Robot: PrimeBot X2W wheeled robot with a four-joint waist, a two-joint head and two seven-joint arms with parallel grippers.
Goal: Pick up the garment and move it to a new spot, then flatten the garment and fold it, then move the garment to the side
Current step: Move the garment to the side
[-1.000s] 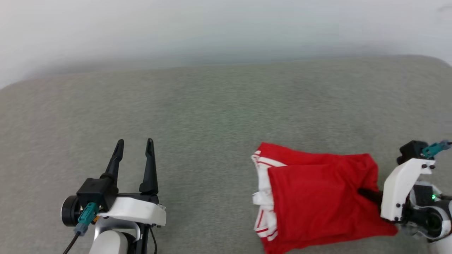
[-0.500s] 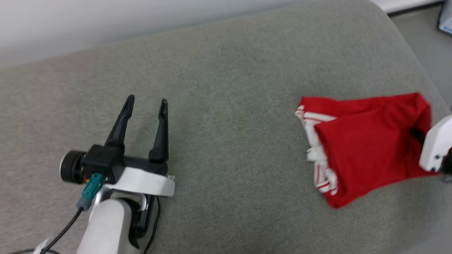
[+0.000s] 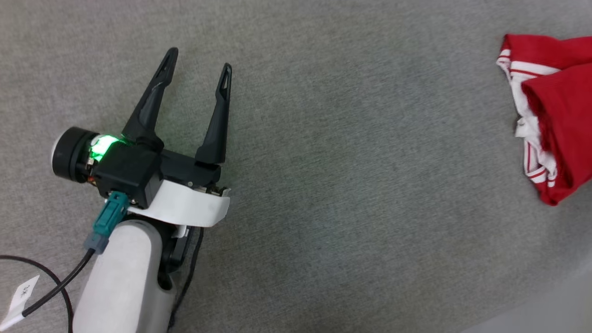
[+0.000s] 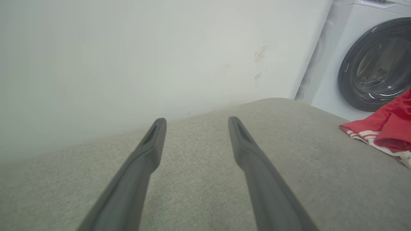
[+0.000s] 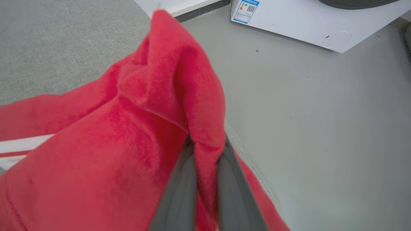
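Your right gripper (image 5: 207,144) pinches a raised fold of the soft red shirt (image 3: 559,106), bunched at the right edge of the cushion (image 3: 351,185), white striped trim pointing inward. Your left gripper (image 3: 199,59) gapes wide, empty, over nubby grey weave.

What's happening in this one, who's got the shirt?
The right gripper is shut on a bunched fold of the red garment, at the right-hand edge of the grey cushioned surface. The shirt looks already folded, its white striped trim showing. The left gripper is open and holds nothing, well apart from the garment.
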